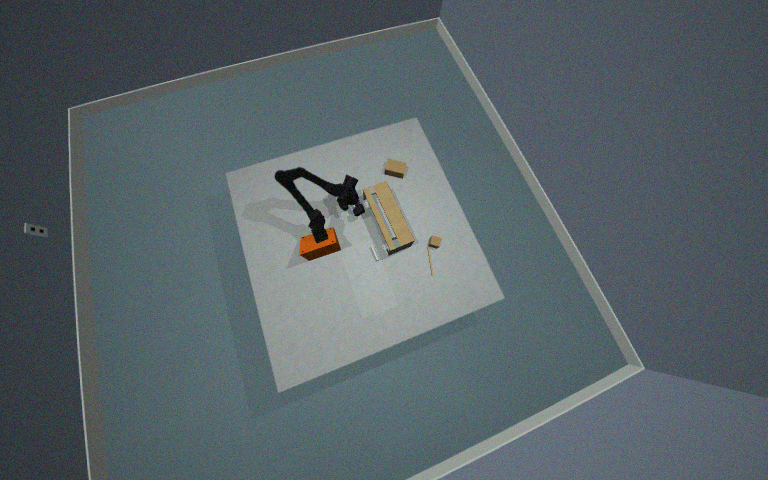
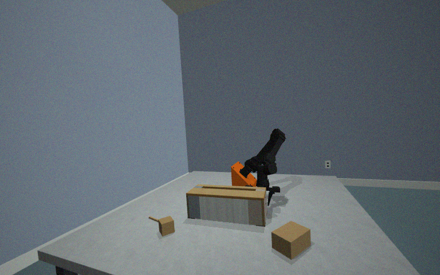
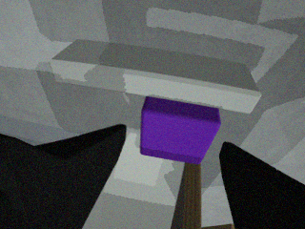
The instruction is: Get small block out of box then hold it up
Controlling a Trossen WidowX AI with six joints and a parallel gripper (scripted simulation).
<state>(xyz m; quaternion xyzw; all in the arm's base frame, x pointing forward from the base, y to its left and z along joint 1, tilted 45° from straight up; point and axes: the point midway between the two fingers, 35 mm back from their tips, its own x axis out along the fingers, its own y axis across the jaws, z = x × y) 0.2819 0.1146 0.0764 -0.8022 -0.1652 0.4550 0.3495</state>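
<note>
The purple block (image 3: 178, 135) is outside the box, beside a low pale strip (image 3: 191, 93) that lies just beyond it in the wrist view. Only a trace of purple shows by the gripper in the top view. My gripper (image 3: 173, 140) (image 1: 353, 205) is open. In the wrist view its fingers stand on either side of the block, with gaps on both sides. The gripper is low, next to one end of the wooden box (image 1: 399, 219) (image 2: 227, 193). A wooden edge of the box (image 3: 193, 200) shows just below the block in the wrist view. The exterior view does not show the block.
A large tan block (image 1: 395, 168) (image 2: 291, 239) stands off one end of the box. A small tan block (image 1: 434, 241) (image 2: 167, 226) and a thin stick (image 1: 431, 263) (image 2: 153, 219) are near the other end. A pale strip (image 1: 374, 253) lies beside the box. The orange base (image 1: 320, 244) (image 2: 239, 176) is behind the box.
</note>
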